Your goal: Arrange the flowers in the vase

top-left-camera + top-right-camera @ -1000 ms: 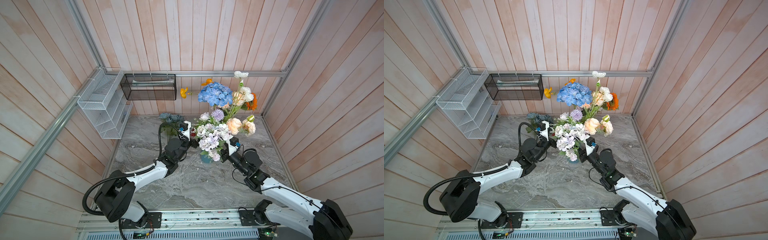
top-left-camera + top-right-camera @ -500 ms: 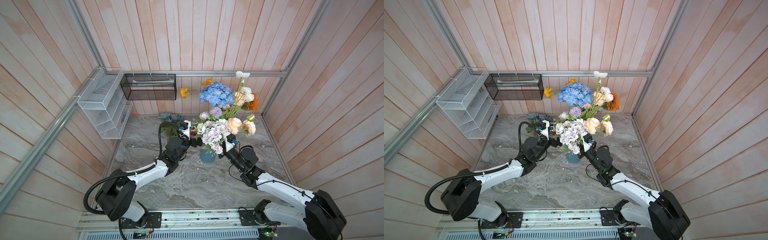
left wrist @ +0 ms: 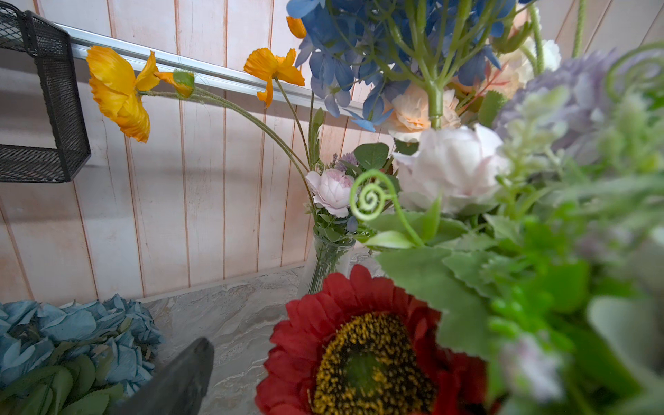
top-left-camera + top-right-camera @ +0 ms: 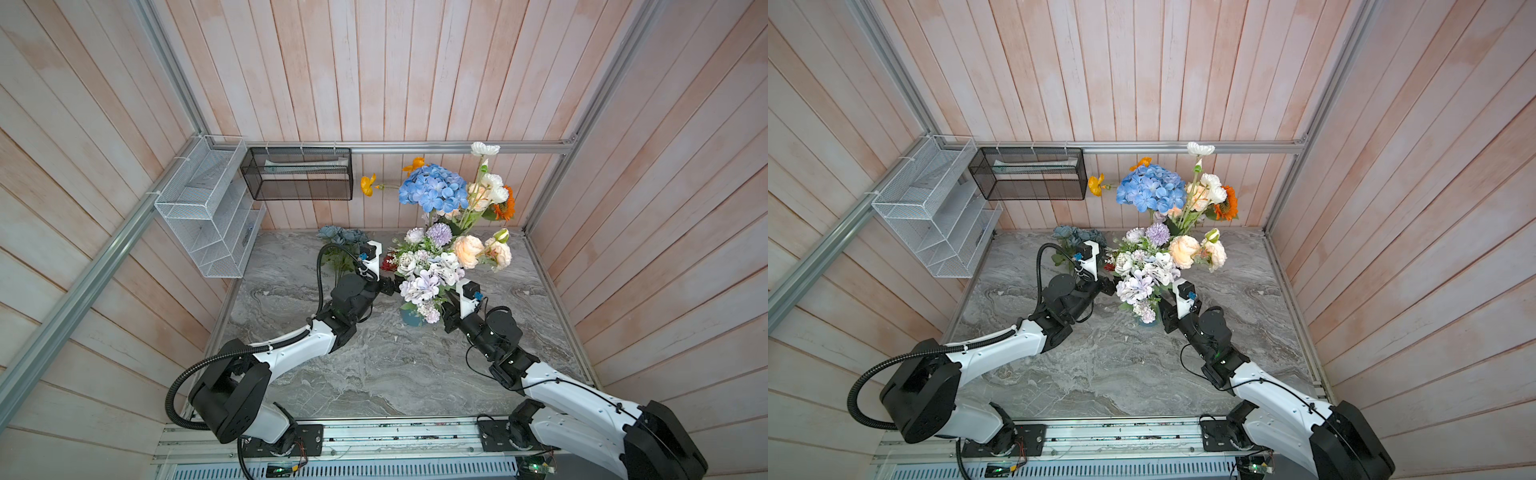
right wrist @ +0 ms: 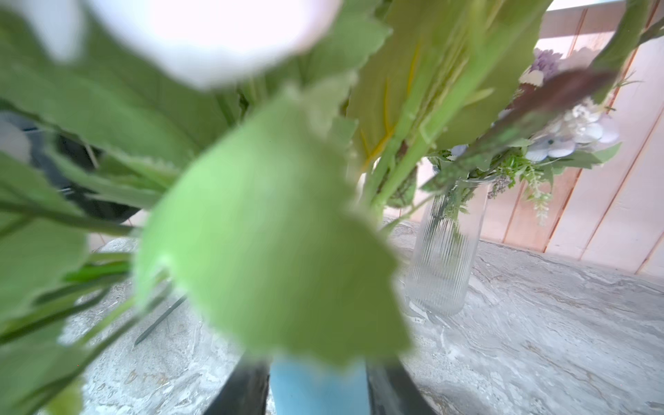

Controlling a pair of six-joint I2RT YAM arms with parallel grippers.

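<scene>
The white-lilac bunch [image 4: 428, 274] sits in the blue vase [image 4: 409, 319] at the centre of both top views, its blooms spilling over and hiding most of the vase. Behind it, toward the back wall, a glass vase [image 5: 445, 251] stands upright on the table [image 4: 374, 374]. It holds the orange poppies; the blue hydrangea [image 4: 434, 187] is to their right, with a white bloom [image 4: 484, 148] at the very top and an orange sunflower [image 4: 505, 205] on the right edge of the cluster. The peach roses [image 4: 467, 257] hang right of the lilac bunch; can't tell which vase their stems go into. A red sunflower [image 3: 363, 352] fills the bottom centre of the left wrist view, close to the lens. The dusty-blue flowers [image 4: 340, 237] lie on the table at the upper left of the marble, outside both vases.

The right gripper [image 5: 318, 391] has its dark fingers [image 5: 240, 391] on either side of the blue vase at the bottom of the right wrist view, tight against it. Leaves blur most of that frame — can't tell if it is actually squeezing. The left gripper [image 4: 387, 286] sits just left of the bunch with jaws wide apart. One finger [image 3: 172, 381] shows lower left in its wrist view, apart from the red sunflower.

A white wire rack [image 4: 208, 216] hangs on the left wall and a black mesh basket [image 4: 297, 174] on the back wall — both in the upper left of the frame.
</scene>
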